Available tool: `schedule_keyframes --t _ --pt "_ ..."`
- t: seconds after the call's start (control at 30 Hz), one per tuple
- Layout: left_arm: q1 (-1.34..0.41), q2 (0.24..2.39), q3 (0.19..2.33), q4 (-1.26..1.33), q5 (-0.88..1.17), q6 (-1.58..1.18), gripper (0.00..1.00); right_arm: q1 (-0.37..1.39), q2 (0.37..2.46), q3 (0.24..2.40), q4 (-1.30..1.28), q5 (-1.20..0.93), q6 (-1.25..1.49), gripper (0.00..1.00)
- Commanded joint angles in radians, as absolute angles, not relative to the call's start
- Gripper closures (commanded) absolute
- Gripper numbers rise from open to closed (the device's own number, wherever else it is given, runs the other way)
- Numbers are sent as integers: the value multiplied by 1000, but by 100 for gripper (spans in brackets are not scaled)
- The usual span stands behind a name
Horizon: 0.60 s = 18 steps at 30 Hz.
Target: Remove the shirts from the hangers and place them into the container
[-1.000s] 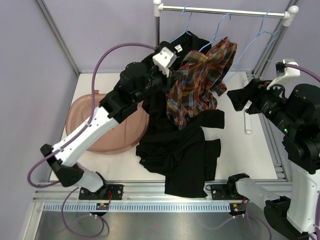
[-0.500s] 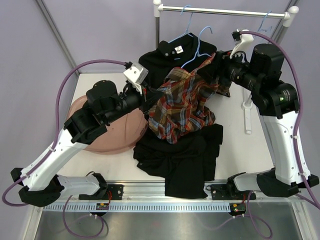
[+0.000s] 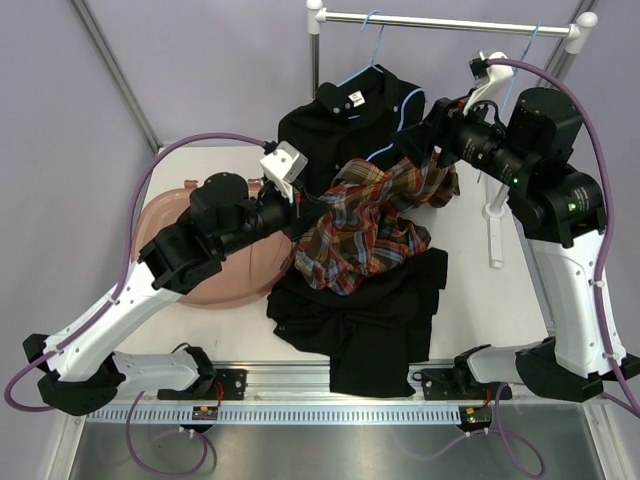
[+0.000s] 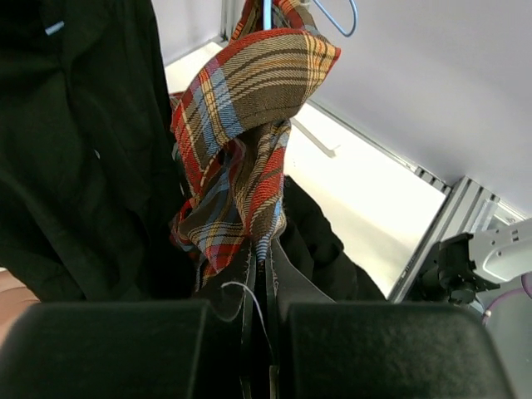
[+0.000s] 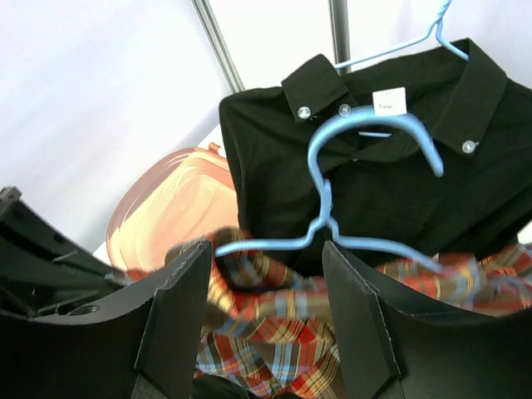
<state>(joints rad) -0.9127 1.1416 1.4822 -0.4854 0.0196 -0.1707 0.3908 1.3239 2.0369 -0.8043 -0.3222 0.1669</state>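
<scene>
— What is hidden at the left side?
— The container, a shallow oval tub of translucent pinkish-brown plastic, is covered for a large part by the left arm. It is placed on the table, to the left of the shirts.
— And the left gripper?
— Its jaws are pressed together on a fold of the plaid shirt. This soft checked cloth of red, orange and blue is spread between the two grippers.
— How are the black shirts seen?
— The hung black shirt is carried on the rail; its lower part is hidden behind the plaid. The lying black shirt is crumpled on the table, and its hem reaches over the near edge.
— And at the right?
— The jaws of the right gripper are kept wide apart. The thin light-blue hanger passes between them, in front of the buttoned collar. It seems not to be clamped, but a touch cannot be excluded. A further hanger is partly cut off by the right arm.
</scene>
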Motion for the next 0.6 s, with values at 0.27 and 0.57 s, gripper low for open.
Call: schedule_keyframes --t 0.27,0.57 --pt "-943 1035 1448 -426 17 -192 100 403 1359 2045 -727 -350 140 36" --pt "-957 1009 1420 -417 38 -209 100 416 1384 2004 -686 -379 158 57"
